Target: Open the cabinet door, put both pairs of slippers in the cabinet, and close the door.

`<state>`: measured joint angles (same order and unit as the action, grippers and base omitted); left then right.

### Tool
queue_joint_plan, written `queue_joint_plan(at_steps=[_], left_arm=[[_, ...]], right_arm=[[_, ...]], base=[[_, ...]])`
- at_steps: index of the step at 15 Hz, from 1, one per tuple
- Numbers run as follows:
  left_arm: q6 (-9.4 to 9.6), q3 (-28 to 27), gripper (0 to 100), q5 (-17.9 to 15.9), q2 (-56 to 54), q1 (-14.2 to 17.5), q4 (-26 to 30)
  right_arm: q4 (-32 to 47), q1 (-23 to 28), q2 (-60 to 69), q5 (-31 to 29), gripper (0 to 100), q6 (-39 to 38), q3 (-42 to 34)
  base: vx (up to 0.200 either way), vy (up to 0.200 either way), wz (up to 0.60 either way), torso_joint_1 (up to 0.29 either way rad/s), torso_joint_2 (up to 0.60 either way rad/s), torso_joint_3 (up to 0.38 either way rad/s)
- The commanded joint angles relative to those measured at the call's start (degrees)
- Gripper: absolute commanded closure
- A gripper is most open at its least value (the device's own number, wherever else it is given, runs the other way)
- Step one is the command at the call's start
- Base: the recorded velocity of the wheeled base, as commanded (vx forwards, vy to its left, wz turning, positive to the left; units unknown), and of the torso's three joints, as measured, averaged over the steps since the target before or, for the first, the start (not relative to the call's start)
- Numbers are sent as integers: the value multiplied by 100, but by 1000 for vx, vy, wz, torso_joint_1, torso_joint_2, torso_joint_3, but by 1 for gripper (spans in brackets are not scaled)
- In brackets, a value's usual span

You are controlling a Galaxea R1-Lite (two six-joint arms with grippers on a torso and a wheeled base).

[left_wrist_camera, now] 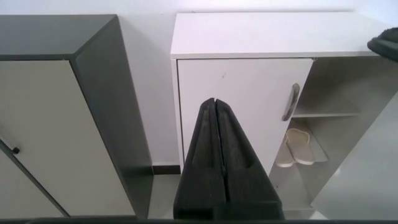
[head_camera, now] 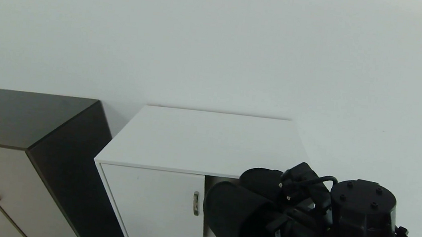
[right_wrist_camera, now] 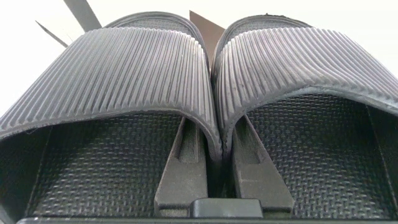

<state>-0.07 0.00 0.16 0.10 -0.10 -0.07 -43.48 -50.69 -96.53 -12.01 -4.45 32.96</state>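
Right jaws clamp black slippers (right_wrist_camera: 143, 74), partly hiding cabinet (head_camera: 200, 141) opening; left jaws closed.

The white cabinet (left_wrist_camera: 267, 34) is standing open on the right, black slippers (head_camera: 232, 209) hanging before the gap; its left door (left_wrist_camera: 242, 106) is blocking the rest; beige slippers (left_wrist_camera: 297, 148) are occupying the lower shelf (left_wrist_camera: 323, 154).

Ribbed black slippers (right_wrist_camera: 155, 68), white cabinet (head_camera: 200, 141), apparently cream pair (left_wrist_camera: 297, 148) inside.
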Motion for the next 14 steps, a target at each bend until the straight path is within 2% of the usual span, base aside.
queue_joint_plan(at_steps=[1,3,6,14], left_arm=[[-1,0,100,2,-1,1,-1],[-1,0,100,2,-1,1,-1],[-1,0,100,2,-1,1,-1],[-1,0,100,2,-1,1,-1]], right_arm=[[-11,-64,-15,-3,100,-3,-71],[-11,-82,-15,-3,100,6,-88],[-11,-82,-7,-12,100,14,-88],[-11,-82,-33,-12,100,14,-106]], base=[[0,0,0,0,0,0],[0,0,0,-28,47,33],[0,0,0,-149,344,190],[0,0,0,-220,530,300]])
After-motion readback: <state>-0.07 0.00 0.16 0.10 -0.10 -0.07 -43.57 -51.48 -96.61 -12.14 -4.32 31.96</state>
